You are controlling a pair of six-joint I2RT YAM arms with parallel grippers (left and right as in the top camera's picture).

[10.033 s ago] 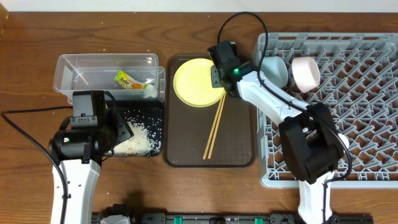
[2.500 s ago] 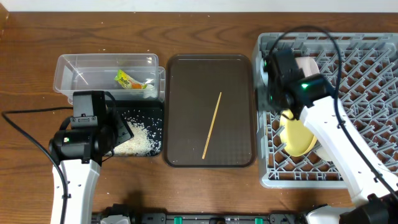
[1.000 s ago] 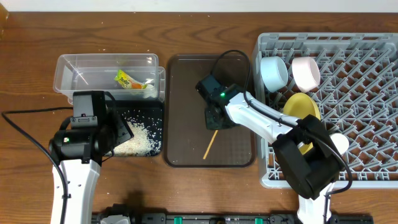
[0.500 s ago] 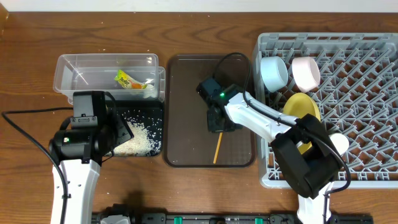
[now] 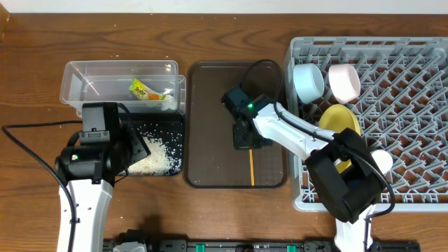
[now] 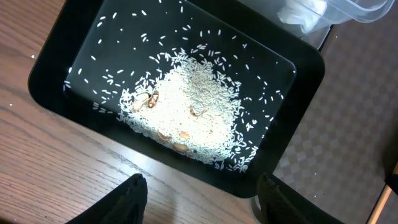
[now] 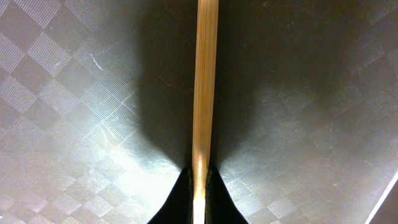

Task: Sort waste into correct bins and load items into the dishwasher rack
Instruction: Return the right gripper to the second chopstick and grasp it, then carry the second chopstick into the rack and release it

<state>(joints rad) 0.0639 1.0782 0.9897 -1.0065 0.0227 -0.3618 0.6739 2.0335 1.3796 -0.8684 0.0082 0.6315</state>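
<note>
My right gripper (image 5: 249, 143) is shut on a wooden chopstick (image 5: 252, 168) over the dark-brown serving tray (image 5: 210, 105); the stick points toward the tray's front edge. In the right wrist view the chopstick (image 7: 205, 87) runs straight up from between the closed fingers (image 7: 200, 193). My left gripper (image 6: 202, 196) is open and empty above the black tray (image 6: 56, 68) of rice (image 6: 193, 112). The clear tub (image 5: 77, 87) holds the green-yellow wrapper (image 5: 142, 89). The grey rack (image 5: 406, 119) holds the yellow plate (image 5: 338, 120), light-blue bowl (image 5: 308, 80), pale cup (image 5: 344, 82) and white bowl (image 5: 381, 161).
The black tray (image 5: 175, 126) sits in front of the clear tub, left of the serving tray. The rack fills the right side, close against the serving tray. Bare wooden table (image 5: 35, 42) lies at the far left and back.
My right gripper has closed on the chopstick and turned it from slanted to pointing straight at the tray's front edge. The left arm has not moved.
</note>
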